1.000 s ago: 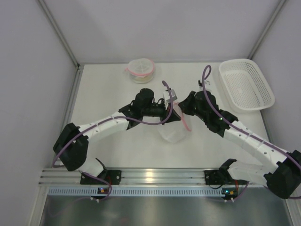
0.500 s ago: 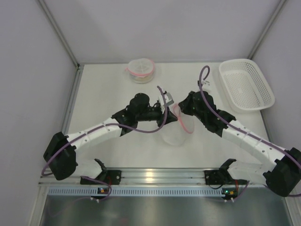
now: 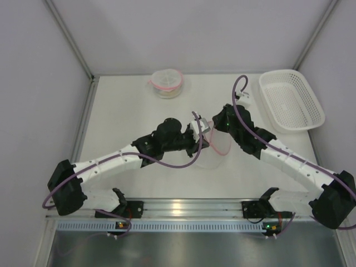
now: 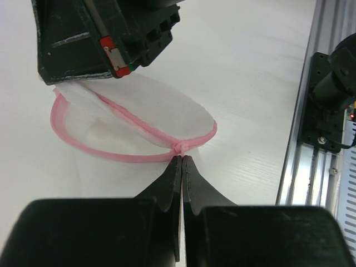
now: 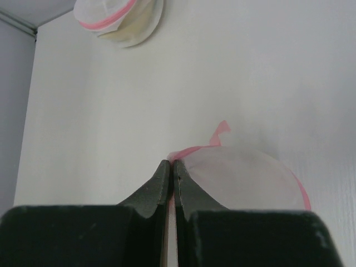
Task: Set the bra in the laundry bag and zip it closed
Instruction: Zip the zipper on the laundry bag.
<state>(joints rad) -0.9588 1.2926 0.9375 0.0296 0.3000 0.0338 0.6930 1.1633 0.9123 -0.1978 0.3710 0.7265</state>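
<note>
A round white mesh laundry bag (image 3: 214,151) with a pink zip rim hangs between my two grippers at mid-table. My left gripper (image 3: 202,125) is shut on the pink zip pull (image 4: 183,148), its fingertips (image 4: 177,162) pressed together. My right gripper (image 3: 214,129) is shut on the bag's pink rim (image 5: 192,151) at the opposite side, and it also shows in the left wrist view (image 4: 100,39). In the left wrist view the rim (image 4: 105,154) stands parted in a loop. A cream bundle under pink-edged mesh (image 3: 167,82) lies at the back; I cannot tell if it is the bra.
A white plastic basket (image 3: 291,100) sits at the back right. The round bundle also shows in the right wrist view (image 5: 119,19). The enclosure walls close in the table on the left, back and right. The aluminium rail (image 3: 178,208) runs along the near edge.
My left arm has turned its gripper a little, nearly in place. The bag is still roughly in place between both grippers, which stay shut on it.
</note>
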